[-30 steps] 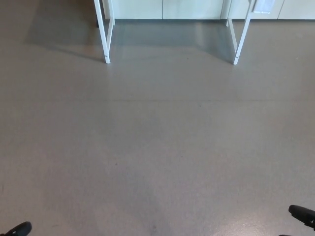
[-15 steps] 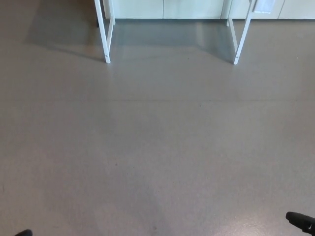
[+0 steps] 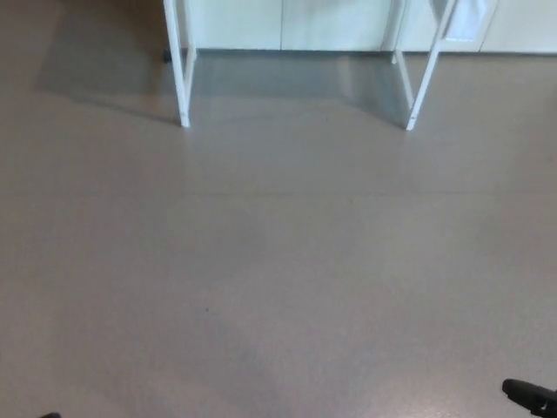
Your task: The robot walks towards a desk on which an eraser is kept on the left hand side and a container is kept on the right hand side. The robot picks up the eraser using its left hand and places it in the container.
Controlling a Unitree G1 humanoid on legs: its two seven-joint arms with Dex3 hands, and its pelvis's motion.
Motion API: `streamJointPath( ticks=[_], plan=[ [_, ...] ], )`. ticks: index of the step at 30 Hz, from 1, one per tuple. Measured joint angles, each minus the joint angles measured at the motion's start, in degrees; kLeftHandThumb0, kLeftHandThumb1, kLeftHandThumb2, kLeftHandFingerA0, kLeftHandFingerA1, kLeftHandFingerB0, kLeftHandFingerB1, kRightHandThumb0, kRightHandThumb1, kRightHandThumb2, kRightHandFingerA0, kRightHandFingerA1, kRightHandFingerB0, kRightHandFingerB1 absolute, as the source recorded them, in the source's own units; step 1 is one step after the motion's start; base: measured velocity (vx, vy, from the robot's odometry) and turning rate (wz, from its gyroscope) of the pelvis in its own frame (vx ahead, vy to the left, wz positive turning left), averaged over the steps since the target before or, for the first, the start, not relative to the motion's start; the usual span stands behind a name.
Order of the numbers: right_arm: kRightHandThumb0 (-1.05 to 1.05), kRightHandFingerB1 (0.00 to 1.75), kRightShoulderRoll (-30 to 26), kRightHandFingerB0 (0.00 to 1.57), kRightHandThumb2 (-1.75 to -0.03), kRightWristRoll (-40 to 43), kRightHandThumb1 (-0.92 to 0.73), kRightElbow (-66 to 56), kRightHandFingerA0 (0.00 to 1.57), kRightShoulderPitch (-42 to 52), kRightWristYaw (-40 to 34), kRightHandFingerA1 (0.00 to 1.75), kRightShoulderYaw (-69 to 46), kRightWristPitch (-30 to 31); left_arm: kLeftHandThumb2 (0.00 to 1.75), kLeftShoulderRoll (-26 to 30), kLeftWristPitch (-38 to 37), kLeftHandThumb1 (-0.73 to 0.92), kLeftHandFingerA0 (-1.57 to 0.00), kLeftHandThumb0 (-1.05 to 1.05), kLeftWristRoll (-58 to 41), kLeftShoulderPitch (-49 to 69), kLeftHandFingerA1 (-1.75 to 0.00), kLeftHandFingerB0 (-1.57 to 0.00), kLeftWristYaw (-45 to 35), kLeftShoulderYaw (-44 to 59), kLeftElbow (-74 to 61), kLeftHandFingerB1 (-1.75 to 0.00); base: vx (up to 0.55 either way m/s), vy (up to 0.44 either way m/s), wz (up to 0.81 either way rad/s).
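**Walking in, desk top out of my sight**

Nearest to me, at the bottom right corner of the view, a black tip of my right hand [image 3: 531,396] pokes in. So little of it shows that I cannot tell whether it is open or closed; it carries nothing that I can see. At the bottom left edge there is only a dark sliver where my left hand would be, too small to count as a view of it, so I can say nothing of its state. I judge both arms hang low at my sides because this is the walking part of the job, with nothing yet to reach for.

Beyond the hands lies a wide stretch of bare grey floor [image 3: 278,261], with nothing on it between me and the furniture.

Farthest off, at the top of the view, stand the white desk legs [image 3: 182,70], one pair to the left and one to the right [image 3: 416,83], with pale cabinet fronts [image 3: 287,22] behind them. The desk is well apart from me. My head points down at the floor, so the desk top is cut off above the frame, and neither the eraser nor the container shows. By the task they should sit up there, eraser left and container right, but I cannot confirm that from here.
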Motion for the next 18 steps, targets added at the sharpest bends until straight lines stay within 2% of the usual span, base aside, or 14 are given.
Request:
streamJointPath(
  ticks=[8,18],
  plan=[
    [-0.26,0.52,0.0,0.46,-0.54,-0.1,-0.46,-0.1,0.65,0.2,0.0,0.65,0.5,-0.1,0.57,0.4,-0.1,0.57,-0.56,-0.17,0.0,0.1,-0.48,-0.48,0.0,-0.2,0.2,-0.4,0.18,0.008,0.07],
    [-0.27,0.53,-0.9,0.5,-0.53,-0.1,-0.45,0.2,0.69,0.3,0.0,0.67,0.6,-0.3,0.57,-0.1,-1.6,0.59,-0.56,-0.17,0.9,0.6,-0.49,-0.48,0.3,-1.3,1.4,-0.4,0.2,-0.224,0.19]
  ],
)
